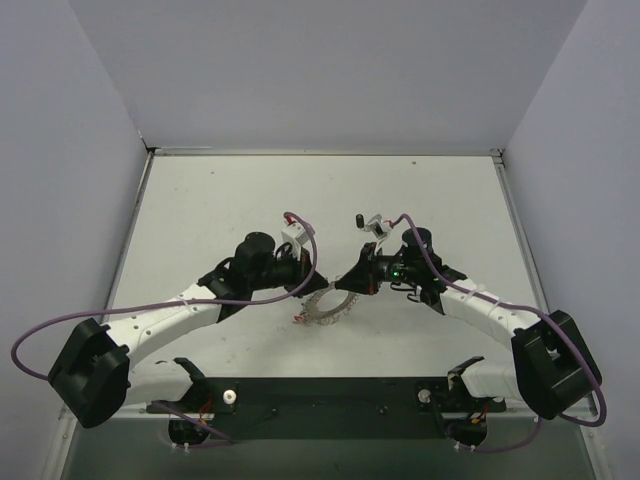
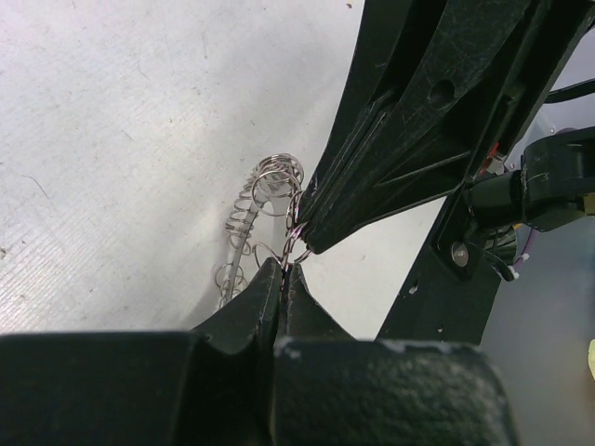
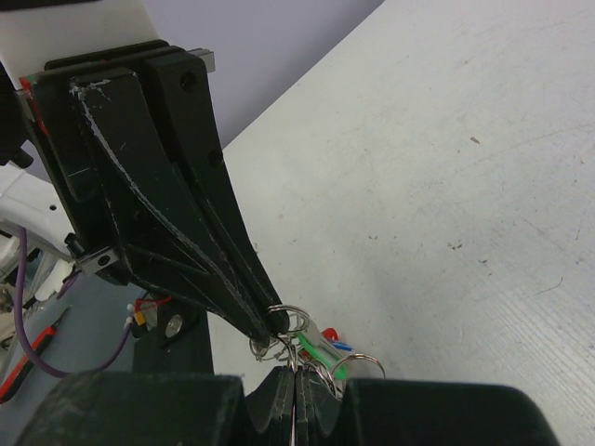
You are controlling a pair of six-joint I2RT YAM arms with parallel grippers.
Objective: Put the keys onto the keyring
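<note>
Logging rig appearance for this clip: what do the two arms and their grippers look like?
The left arm and right arm have white links and bulky black joint housings, each trailed by a looping purple cable. The left gripper and right gripper are black with tapered, scuffed fingers.

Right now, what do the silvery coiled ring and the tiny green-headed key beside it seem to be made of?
Silvery coiled keyring: thin bare metal wire, likely steel, judging by the bright glints along its spring-like loops. Tiny green-headed key: the head looks like glossy plastic, given its flat saturated colour; its blade is too hidden to judge.
</note>
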